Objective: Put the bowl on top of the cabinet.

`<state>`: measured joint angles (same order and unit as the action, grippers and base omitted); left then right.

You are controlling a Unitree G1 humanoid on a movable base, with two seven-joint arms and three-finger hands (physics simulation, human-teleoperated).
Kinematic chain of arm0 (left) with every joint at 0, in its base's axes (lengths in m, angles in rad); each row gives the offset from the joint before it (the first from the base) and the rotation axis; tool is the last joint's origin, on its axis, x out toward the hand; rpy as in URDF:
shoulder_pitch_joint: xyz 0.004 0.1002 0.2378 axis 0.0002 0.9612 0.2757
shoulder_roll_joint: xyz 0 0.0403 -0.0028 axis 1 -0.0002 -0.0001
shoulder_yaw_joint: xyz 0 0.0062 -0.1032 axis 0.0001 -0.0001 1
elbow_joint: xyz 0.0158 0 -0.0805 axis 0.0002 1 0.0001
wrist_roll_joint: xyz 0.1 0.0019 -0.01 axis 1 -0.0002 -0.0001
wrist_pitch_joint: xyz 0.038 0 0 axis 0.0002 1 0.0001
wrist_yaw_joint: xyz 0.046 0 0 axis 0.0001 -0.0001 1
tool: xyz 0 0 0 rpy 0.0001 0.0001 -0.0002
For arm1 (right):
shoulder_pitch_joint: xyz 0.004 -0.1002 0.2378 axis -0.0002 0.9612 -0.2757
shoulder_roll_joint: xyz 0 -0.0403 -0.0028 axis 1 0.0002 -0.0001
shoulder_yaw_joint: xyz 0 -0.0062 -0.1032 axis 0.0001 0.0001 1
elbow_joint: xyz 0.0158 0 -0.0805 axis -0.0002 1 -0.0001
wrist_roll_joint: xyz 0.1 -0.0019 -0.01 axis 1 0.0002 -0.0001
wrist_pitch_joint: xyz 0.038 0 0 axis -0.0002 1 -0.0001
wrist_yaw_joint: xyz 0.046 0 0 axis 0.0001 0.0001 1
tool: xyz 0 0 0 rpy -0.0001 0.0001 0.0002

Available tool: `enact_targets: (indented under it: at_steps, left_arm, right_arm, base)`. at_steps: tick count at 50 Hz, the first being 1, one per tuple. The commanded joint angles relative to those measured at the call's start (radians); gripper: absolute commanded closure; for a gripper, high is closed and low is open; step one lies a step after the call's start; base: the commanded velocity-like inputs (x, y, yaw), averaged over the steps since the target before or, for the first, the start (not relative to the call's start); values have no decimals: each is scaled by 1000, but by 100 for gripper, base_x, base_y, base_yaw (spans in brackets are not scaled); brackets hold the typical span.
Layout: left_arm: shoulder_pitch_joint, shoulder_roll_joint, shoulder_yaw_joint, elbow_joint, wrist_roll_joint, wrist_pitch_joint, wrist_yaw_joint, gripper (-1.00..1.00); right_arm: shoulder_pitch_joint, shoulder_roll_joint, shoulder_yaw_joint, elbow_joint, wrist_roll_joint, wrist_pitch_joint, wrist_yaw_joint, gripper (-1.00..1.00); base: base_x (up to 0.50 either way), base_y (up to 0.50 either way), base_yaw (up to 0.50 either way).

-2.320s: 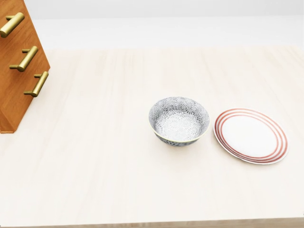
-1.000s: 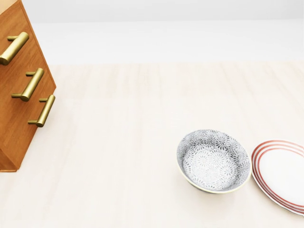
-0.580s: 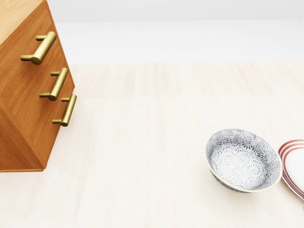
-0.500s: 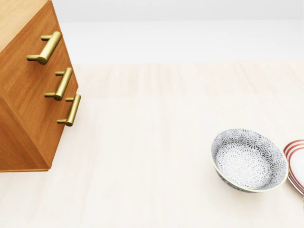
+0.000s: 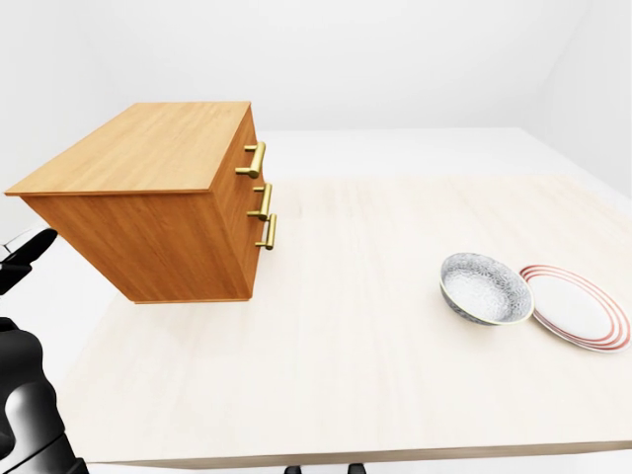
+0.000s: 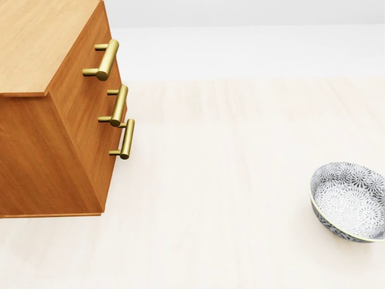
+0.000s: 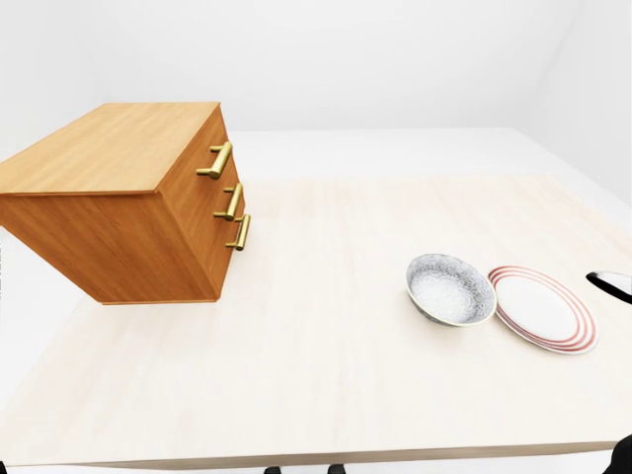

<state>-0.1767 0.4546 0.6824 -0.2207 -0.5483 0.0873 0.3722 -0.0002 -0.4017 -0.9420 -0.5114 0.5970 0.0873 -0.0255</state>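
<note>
The left hand [image 5: 22,415] sits at the bottom-left corner of the left-eye view, mostly cut off, so I cannot tell how its fingers stand; the right hand [image 7: 614,283] is a dark sliver at the right-eye view's right edge, equally unreadable; the bowl [image 5: 485,288] rests upright on the pale table [image 5: 336,375], well apart from the left hand, just beside a red-ringed plate [image 5: 579,307]; farther left stands the wooden cabinet [image 5: 148,197].
</note>
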Motion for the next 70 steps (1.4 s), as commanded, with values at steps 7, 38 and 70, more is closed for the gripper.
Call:
enact_targets:
  at_steps: [7,38,70]
  left_arm:
    - [1,-2,-3,9,4,0,-4,-100]
    - [3,-8,-4,-11,7,0,1,-100]
    - [-4,-8,-14,-5,13,0,-1,-100]
  right_arm:
    - [-1,1,3,7,-2,0,3,-100]
    - [4,2,-1,5,4,0,8,-100]
    - [-168,-316,246,401,-792,0,339,-100]
  base:
    - [0,26,0]
    - [0,26,0]
    - [0,3,0]
